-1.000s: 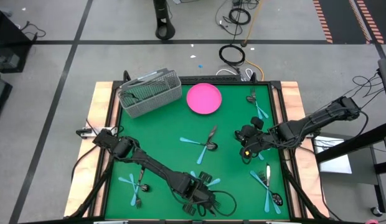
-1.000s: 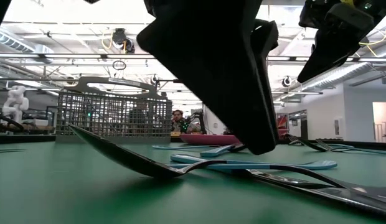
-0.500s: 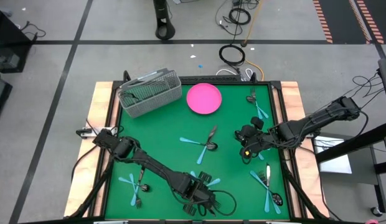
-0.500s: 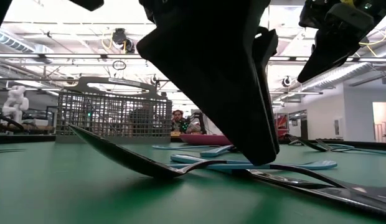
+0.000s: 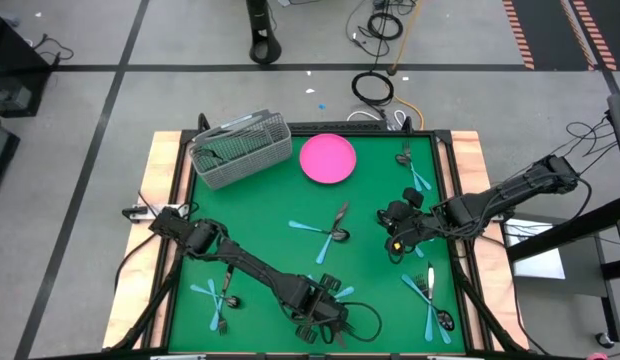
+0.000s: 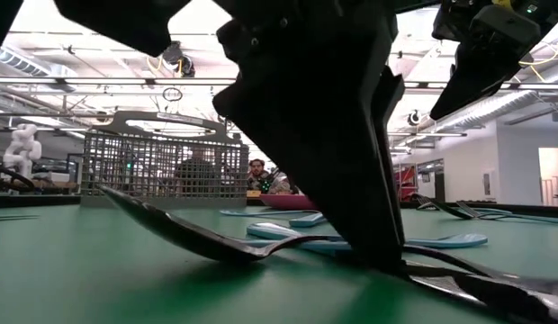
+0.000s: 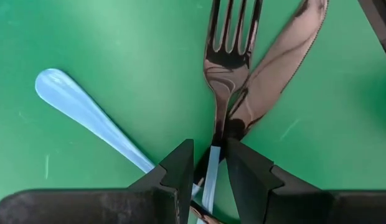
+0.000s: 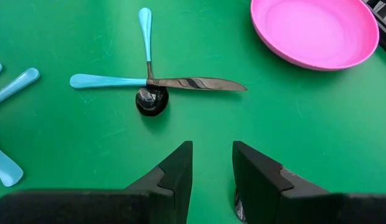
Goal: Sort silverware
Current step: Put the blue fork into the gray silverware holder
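Observation:
My left gripper points steeply down over a cluster of silverware near the table's near edge. Its open fingers stand on either side of a fork, where the metal neck joins its light blue handle. A dark knife lies under the fork, and another blue handle runs off beside it. In the low view the fingertips reach down to the lying pieces. My right gripper hangs open and holds nothing above the table's right half. My left gripper has the fork's blue handle, just behind the neck, in the narrow gap between its fingers, which come from above and lie across it. The fork lies flat on the table. Whether the fingers touch it, I cannot tell.
A grey wire basket and a pink plate stand at the far side. Other silverware clusters lie mid-table, near left, near right and far right. A person shows beyond the table.
My left gripper has sunk a little onto the silverware cluster at the near edge. In the low view its fingertips have come down to the lying pieces. The gap between its fingers has not changed, and the silverware has not moved.

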